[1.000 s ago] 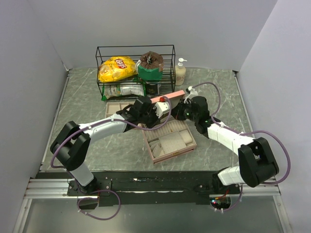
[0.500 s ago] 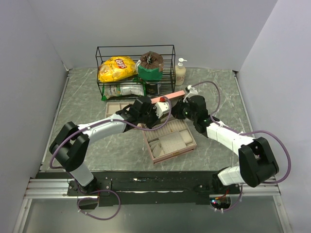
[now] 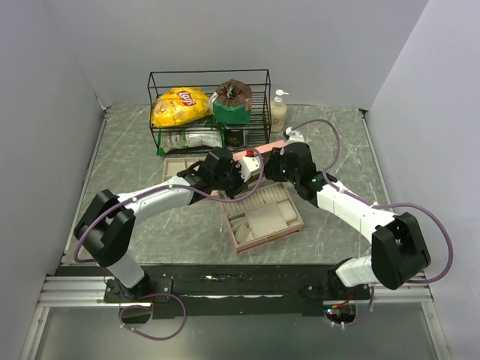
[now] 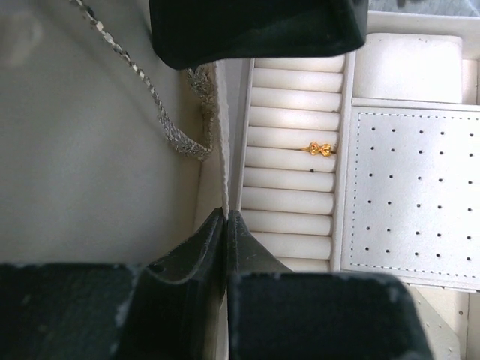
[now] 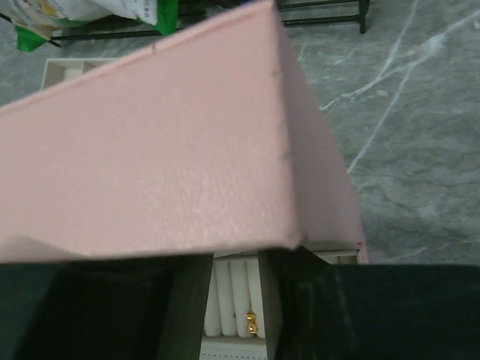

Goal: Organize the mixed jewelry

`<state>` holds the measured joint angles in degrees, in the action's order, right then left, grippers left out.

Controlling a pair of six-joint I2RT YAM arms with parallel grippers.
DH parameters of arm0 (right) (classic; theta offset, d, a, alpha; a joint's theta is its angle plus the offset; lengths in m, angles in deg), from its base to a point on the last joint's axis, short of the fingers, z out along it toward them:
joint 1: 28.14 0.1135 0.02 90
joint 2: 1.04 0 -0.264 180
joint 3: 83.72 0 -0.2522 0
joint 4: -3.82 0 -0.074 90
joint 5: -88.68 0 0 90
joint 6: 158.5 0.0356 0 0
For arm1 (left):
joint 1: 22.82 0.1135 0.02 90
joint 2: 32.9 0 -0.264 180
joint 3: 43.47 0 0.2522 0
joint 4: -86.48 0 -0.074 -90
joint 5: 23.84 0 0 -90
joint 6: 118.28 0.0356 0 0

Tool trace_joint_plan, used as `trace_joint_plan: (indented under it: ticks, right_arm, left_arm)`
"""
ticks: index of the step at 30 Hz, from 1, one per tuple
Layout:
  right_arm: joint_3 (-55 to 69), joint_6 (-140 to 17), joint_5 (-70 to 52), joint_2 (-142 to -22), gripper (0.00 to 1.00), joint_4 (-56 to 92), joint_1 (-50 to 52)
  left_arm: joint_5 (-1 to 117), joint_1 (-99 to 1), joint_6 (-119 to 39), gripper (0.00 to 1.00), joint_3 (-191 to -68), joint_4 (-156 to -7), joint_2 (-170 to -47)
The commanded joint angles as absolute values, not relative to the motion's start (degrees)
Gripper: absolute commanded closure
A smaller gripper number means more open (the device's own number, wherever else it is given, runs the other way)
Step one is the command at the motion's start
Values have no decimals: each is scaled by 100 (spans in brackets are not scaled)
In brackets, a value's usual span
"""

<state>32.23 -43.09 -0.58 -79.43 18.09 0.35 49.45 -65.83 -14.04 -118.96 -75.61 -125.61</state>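
Observation:
The pink box [image 3: 294, 223] stands open mid-table, its lid [image 3: 259, 151] raised. My left gripper [image 4: 225, 214] is shut on a thin white lining edge [image 4: 222, 135] inside the box. Left of that edge a silver chain [image 4: 150, 94] lies on pale lining. To its right a gold ring [image 4: 321, 148] sits in the white ring rolls [image 4: 292, 97]. My right gripper [image 5: 235, 259] is open just under the pink lid [image 5: 165, 150], nothing between its fingers. The gold ring [image 5: 251, 326] shows through the gap. From above, both grippers meet at the lid, left [image 3: 244, 174] and right [image 3: 274, 166].
A beige compartment tray [image 3: 174, 163] lies left of the box, partly under my left arm. Behind stands a black wire basket [image 3: 209, 111] with a yellow chip bag [image 3: 180, 105] and a green pack [image 3: 231, 109]. A lotion bottle [image 3: 279, 112] stands to its right.
My right gripper has gone from shut to open and shifted slightly right along the lid. The left gripper has kept its hold and place.

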Motion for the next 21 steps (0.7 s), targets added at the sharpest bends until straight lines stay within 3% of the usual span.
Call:
trace_joint_plan:
  ticks: [1, 12, 21]
  right_arm:
    - [2838, -4468, 457, -7970, 59, 2136, 33]
    - [2574, -4565, -61, -8199, 59, 2039, 42]
    - [3233, -4504, -141, -7452, 60, 1565, 25]
  left_arm:
    - [4507, -6703, -1448, 90, -11937, -7747, -12202]
    - [4401, -6712, -1466, 90, -11946, -7721, -12202]
    - [4480, -6712, -1492, 91, -12007, -7685, -12325]
